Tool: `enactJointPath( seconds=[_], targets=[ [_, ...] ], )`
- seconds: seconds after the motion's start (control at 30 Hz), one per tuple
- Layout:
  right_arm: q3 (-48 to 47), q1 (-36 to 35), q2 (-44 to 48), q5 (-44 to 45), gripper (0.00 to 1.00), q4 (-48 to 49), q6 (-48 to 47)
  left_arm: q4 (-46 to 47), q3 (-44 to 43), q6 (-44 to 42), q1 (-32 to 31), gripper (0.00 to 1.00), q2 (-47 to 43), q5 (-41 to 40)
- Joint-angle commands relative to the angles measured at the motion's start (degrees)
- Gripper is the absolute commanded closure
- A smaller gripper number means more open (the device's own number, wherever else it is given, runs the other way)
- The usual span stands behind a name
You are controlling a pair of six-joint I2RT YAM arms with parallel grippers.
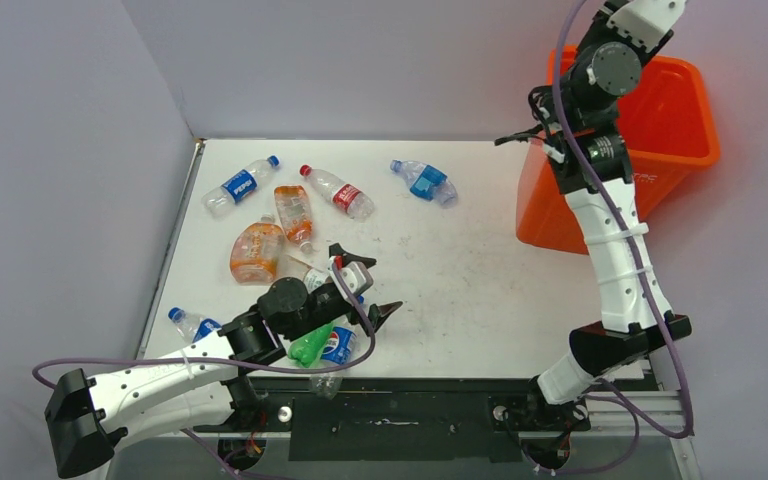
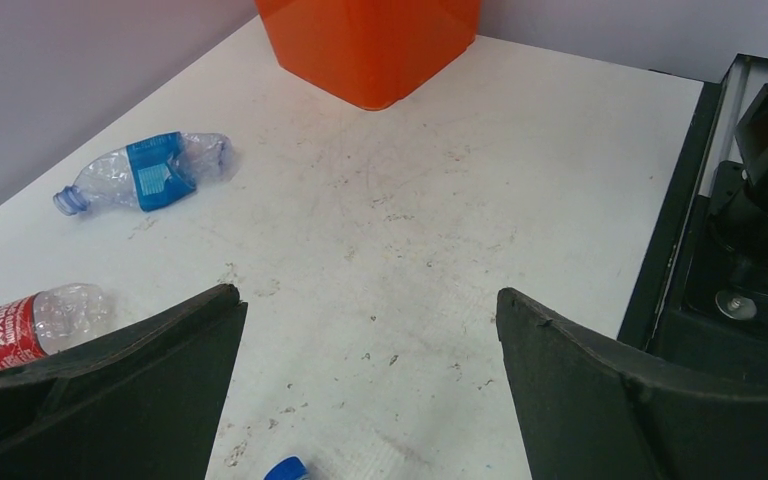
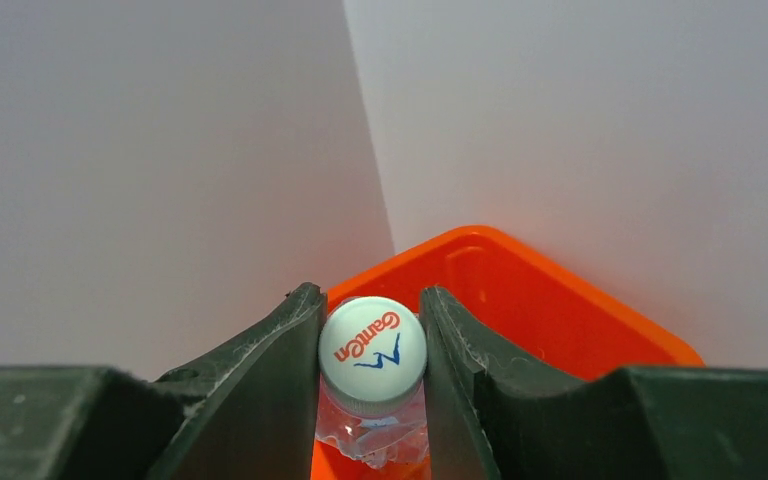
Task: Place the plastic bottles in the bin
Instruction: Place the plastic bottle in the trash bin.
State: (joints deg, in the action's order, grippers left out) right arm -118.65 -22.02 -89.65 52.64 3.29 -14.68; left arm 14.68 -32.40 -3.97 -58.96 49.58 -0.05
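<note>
My right gripper is shut on the white cap of a clear plastic bottle, held above the orange bin. In the top view the bin stands at the far right, and this gripper passes out of the top edge. My left gripper is open and well above the middle of the table, with nothing between its fingers. A green bottle and a blue-labelled one lie under that arm. Several more bottles lie at the back left, among them an orange-tinted one and a red-labelled one.
A crushed blue-labelled bottle lies mid-table towards the bin. A blue-capped bottle sits by the table's left edge. My right arm stands tall in front of the bin. Grey walls close in the left and back.
</note>
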Motion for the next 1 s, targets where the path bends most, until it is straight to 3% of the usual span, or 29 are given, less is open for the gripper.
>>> enactJointPath(
  seconds=[0.0, 0.3, 0.33, 0.43, 0.53, 0.6, 0.77, 0.97],
  targets=[
    [-4.3, 7.9, -1.2, -2.3, 0.95, -9.0, 14.6, 0.8, -2.0, -0.9, -0.4, 0.04, -0.2, -2.3],
    [5.0, 25.0, -3.3, -10.5, 0.95, -19.4, 30.1, -1.4, -3.1, -1.4, -0.4, 0.04, -0.3, -4.8],
    [5.6, 26.3, -3.5, -12.6, 0.87, -19.7, 31.4, -1.4, -3.0, -1.5, -0.4, 0.04, -0.2, -4.9],
    [5.6, 29.1, -3.9, -17.9, 0.35, -20.0, 34.2, -1.4, -3.1, -1.6, -0.4, 0.04, 0.0, -5.0],
    [2.7, 28.6, -4.3, -20.4, 0.03, -19.8, 36.5, -1.7, -3.4, -1.6, -0.4, 0.04, 0.5, -5.0],
    [0.6, 24.6, -4.5, -20.6, 0.1, -17.9, 33.6, -1.8, -3.5, -1.7, -0.3, 0.04, 0.7, -5.3],
    [-2.2, 9.3, -2.8, -12.9, 0.1, -12.1, 24.2, -2.7, -3.9, -1.7, -0.3, 0.04, 0.8, -6.9],
    [11.5, -7.2, 8.8, -14.6, 0.1, -4.8, 25.4, -3.6, -4.4, -2.2, -0.2, 0.04, -0.6, -13.2]
  ],
)
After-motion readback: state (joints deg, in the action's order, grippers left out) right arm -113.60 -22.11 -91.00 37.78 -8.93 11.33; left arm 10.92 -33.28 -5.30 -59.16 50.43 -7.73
